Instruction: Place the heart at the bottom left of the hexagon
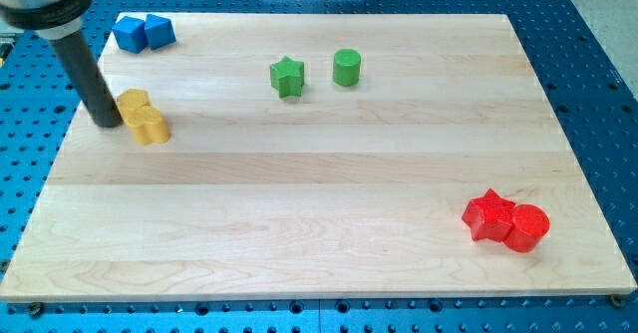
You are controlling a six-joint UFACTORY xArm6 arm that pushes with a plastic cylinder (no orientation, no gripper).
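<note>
Currently, my tip (108, 124) is set just left of two touching yellow blocks.
Yellow hexagon-like block (133, 103) and yellow heart-like block (151, 127) are pressed together; no fingers are fitted, only a rod.

bright, even overhead light fills the view, with no glare on the pale wooden board (319, 173). shadows under the blocks are short and soft. focus is sharp throughout, edges undistorted.

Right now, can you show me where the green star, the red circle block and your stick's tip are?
green star (286, 77), camera view, middle of its top face
red cylinder (528, 225), camera view, its top face
my tip (108, 124), camera view, the rod's very end
</note>
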